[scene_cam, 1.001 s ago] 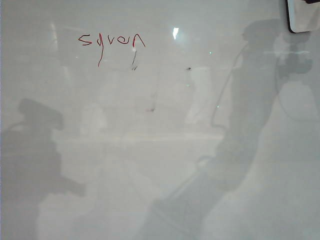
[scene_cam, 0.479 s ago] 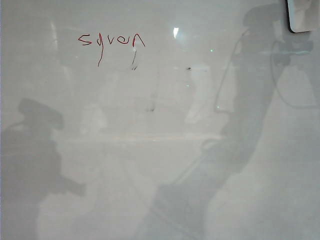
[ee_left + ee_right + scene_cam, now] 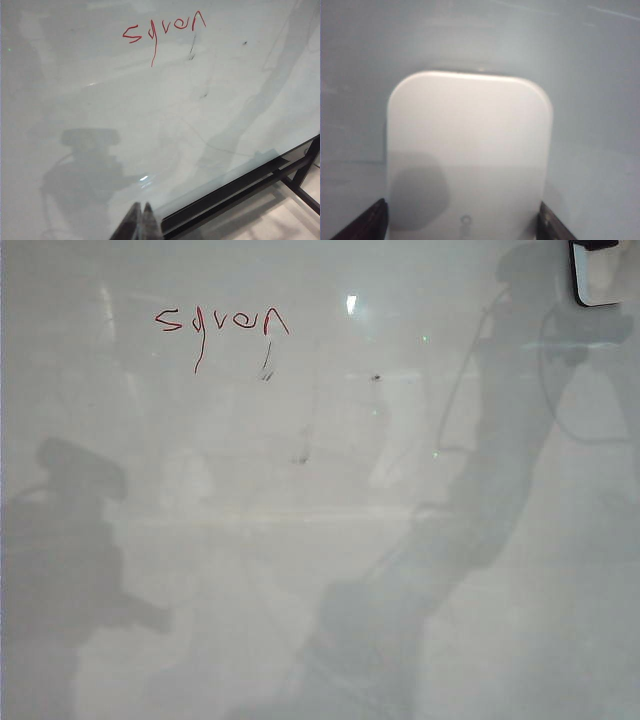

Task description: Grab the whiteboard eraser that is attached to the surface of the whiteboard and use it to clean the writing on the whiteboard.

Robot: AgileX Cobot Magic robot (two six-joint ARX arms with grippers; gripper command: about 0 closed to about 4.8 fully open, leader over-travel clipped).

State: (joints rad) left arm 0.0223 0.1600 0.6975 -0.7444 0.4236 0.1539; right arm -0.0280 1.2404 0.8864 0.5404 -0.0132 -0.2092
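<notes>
The right pincer (image 3: 462,220) hangs over the whiteboard eraser (image 3: 470,155), its jaws spread wide to either side of the block without touching it. The eraser sits at the whiteboard's (image 3: 320,540) far right corner, well apart from the red writing (image 3: 222,325). The left pincer's (image 3: 140,222) tips are pressed together near the board's edge.

A black metal frame (image 3: 240,192) runs under the edge of the glossy surface in the left wrist view, with a slanted black leg (image 3: 302,167) beside it. Beyond lies a pale beige floor (image 3: 270,215), crossed by soft shadows under bright overhead light.
</notes>
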